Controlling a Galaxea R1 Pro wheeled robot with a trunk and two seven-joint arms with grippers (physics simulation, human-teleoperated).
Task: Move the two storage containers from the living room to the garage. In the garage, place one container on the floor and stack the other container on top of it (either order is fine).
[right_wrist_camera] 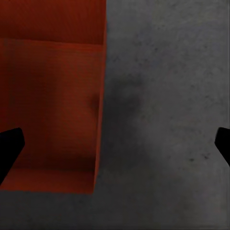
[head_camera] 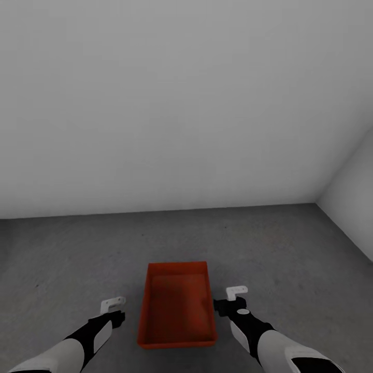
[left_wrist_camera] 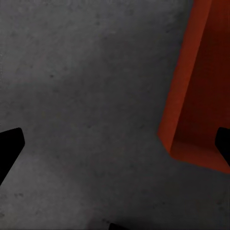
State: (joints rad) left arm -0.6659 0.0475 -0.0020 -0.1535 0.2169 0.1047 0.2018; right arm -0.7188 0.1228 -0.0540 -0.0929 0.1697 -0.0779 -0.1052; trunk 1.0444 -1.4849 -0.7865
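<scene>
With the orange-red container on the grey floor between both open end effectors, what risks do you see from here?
1. The storage container seems to sit on the concrete floor, with the left end effector and right end effector close beside its long walls. A sideways arm move could knock or slide it.
2. I see one container here, so the stack may not be finished. Lowering a second one slightly off-centre could leave it tilted on the flared rim.

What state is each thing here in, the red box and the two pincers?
storage container: upright on the grey floor, open-topped, empty, not gripped.
left pincer: open, beside the box, holding nothing.
right pincer: open, beside the box's other side, holding nothing.
</scene>
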